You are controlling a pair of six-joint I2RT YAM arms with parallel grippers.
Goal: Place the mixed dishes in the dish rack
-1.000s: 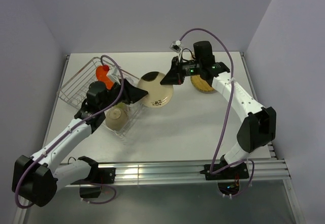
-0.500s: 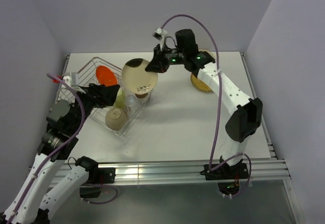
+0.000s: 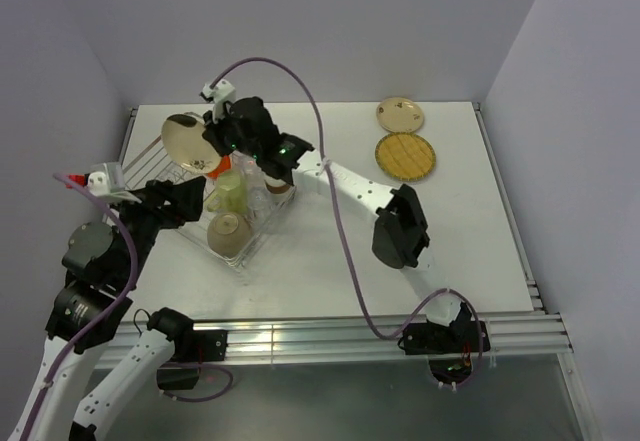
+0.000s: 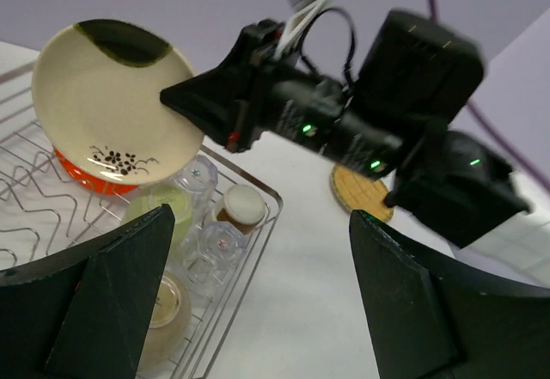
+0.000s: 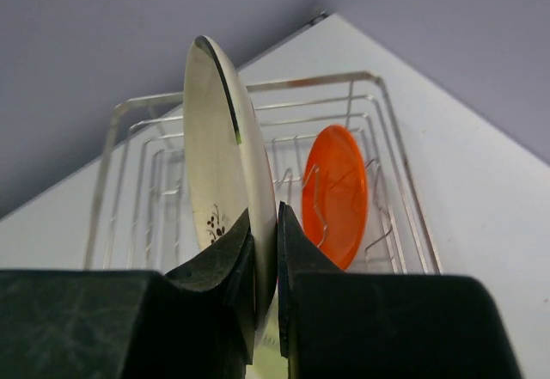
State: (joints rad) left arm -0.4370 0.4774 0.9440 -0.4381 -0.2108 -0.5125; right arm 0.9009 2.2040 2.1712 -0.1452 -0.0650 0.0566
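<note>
My right gripper (image 5: pixel 265 267) is shut on the lower edge of a cream patterned plate (image 5: pixel 225 164) and holds it on edge above the dish rack (image 5: pixel 378 138). From above, that plate (image 3: pixel 185 138) hangs over the rack's far end, where the right gripper (image 3: pixel 213 145) reaches across. An orange plate (image 5: pixel 337 192) stands in the prongs. The rack (image 4: pixel 258 186) also holds a pale yellow mug (image 4: pixel 159 211), two clear glasses (image 4: pixel 215 241), a small cup (image 4: pixel 241 206) and a bowl (image 4: pixel 163 306). My left gripper (image 4: pixel 260 220) is open and empty, near the rack's near side.
A second cream patterned plate (image 3: pixel 401 114) and a tan woven plate (image 3: pixel 404 154) lie flat at the table's far right. The right arm stretches over the table's middle toward the rack. The rack sits against the left side of the table.
The right arm has carried the cream plate left from the table's middle to above the rack, tipping it on edge. The left gripper has opened and pulled back toward the near left.
</note>
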